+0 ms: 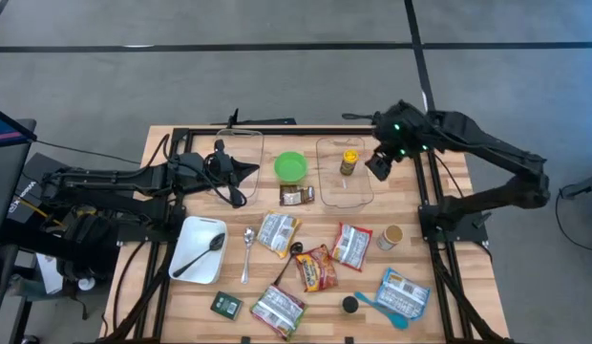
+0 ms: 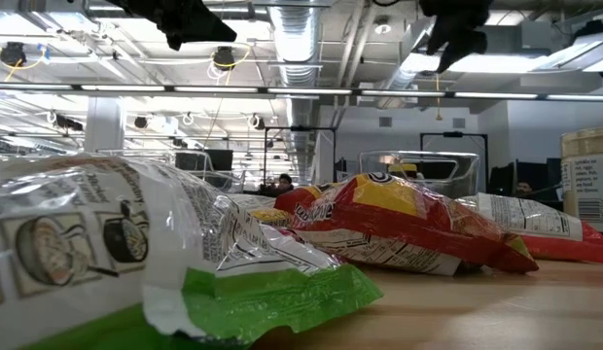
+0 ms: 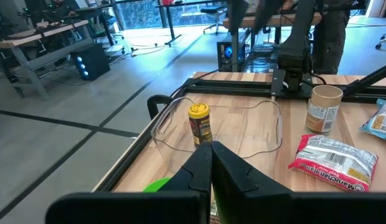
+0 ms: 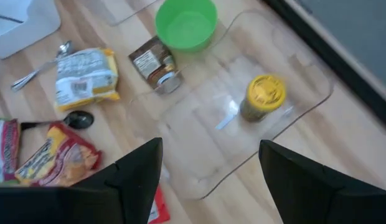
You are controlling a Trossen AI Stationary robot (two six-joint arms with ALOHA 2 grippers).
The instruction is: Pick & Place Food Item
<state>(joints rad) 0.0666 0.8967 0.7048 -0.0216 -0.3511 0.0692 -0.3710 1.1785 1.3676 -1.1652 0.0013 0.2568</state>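
Your right gripper (image 1: 381, 164) hangs above the table's far edge at about one o'clock from the table's middle, just beside the right rim of the clear plastic tray (image 1: 327, 196), and its two dark fingers (image 4: 134, 171) stand well apart with nothing between them. The food item, a small jar with a yellow lid (image 1: 349, 161), stands upright inside that tray near its far end; from the right wrist view you look down on its lid (image 4: 266, 92) with the tray's clear wall (image 4: 199, 186) around it, and the gripper is apart from it, not touching. Your left gripper (image 1: 246, 171) is held out over the far left part of the table at about eleven o'clock, over a second clear tray (image 1: 259, 143), with its fingers (image 3: 202, 163) pressed together and empty. Just at three o'clock of it sits the green bowl (image 1: 290, 167), and at six o'clock of the bowl lies a small brown jar (image 1: 297, 196) just beside the first tray's left wall. Toward the near side you have a white tray (image 1: 185, 237) with a black spoon (image 1: 202, 253) in it at about eight o'clock, a metal spoon (image 1: 247, 252) beside it, several snack bags, among them a red and yellow one (image 1: 315, 268) near the middle, and a paper cup (image 1: 391, 237) at about three o'clock.
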